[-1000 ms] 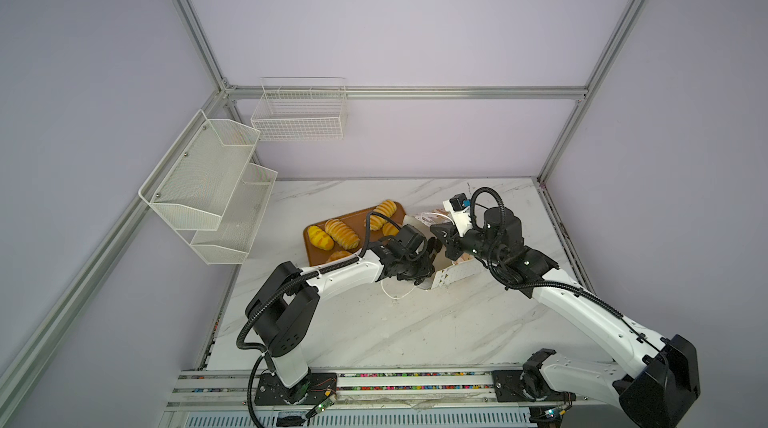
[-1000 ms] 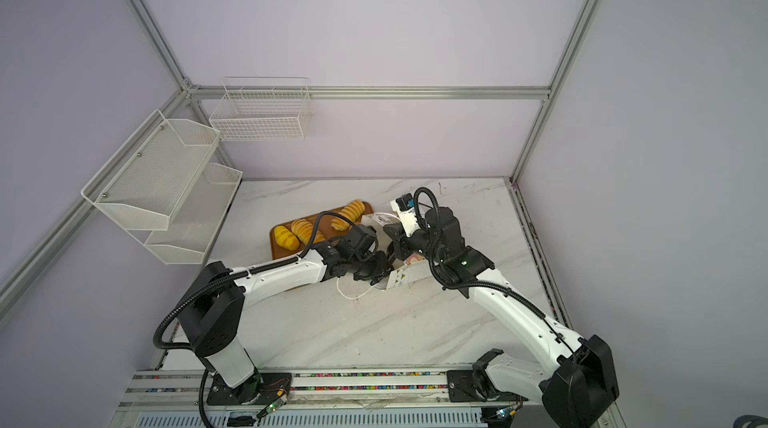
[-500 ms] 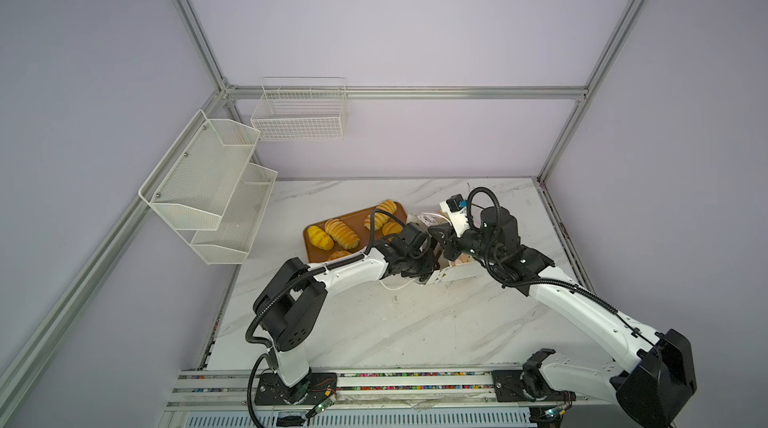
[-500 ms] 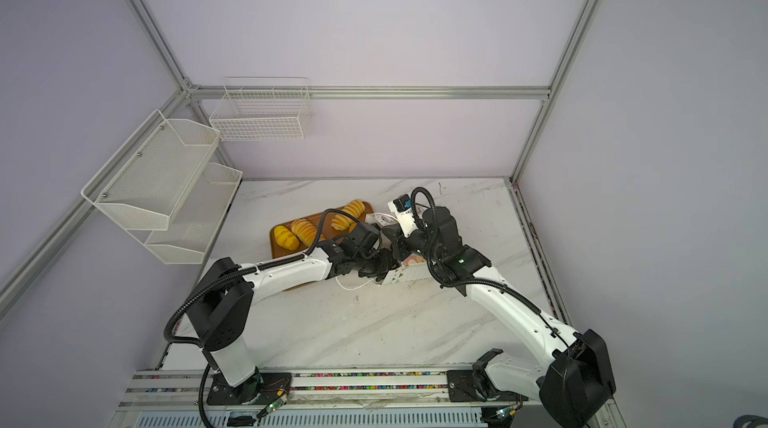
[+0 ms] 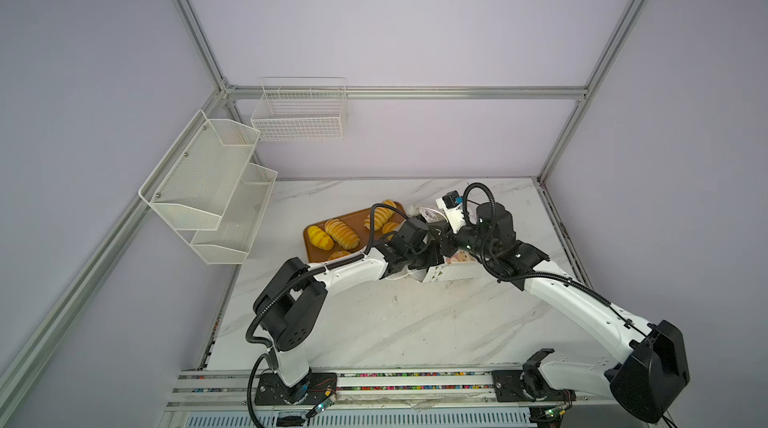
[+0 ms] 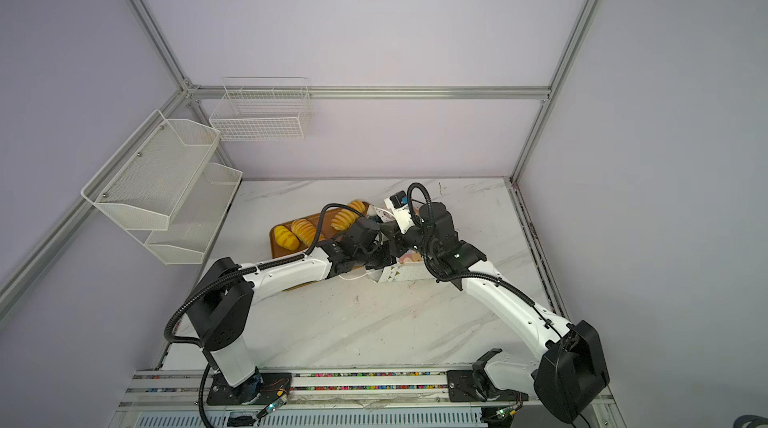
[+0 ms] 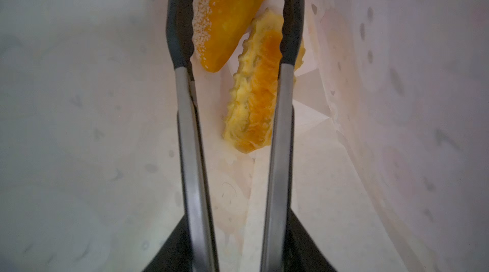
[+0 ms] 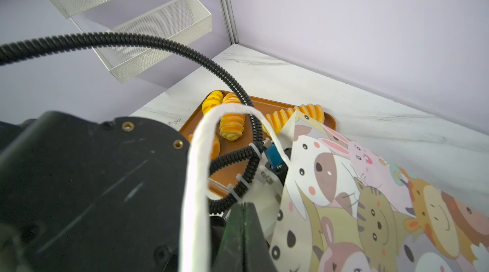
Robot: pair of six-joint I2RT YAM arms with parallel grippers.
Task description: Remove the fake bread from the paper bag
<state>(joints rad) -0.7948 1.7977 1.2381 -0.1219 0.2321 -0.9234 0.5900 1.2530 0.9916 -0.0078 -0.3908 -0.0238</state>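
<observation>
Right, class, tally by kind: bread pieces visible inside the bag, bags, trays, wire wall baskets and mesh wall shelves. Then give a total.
Fake bread visible inside the bag: 2
Paper bag: 1
Brown tray: 1
Wire wall basket: 1
Two-tier mesh wall shelf: 1
Total: 6

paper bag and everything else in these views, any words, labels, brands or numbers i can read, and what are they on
None can be read.
paper bag: cartoon animal faces only, no lettering.
brown tray: no text visible.
wall racks: no labels.
Rail at the table's front edge: small coloured marks, too small to read.
</observation>
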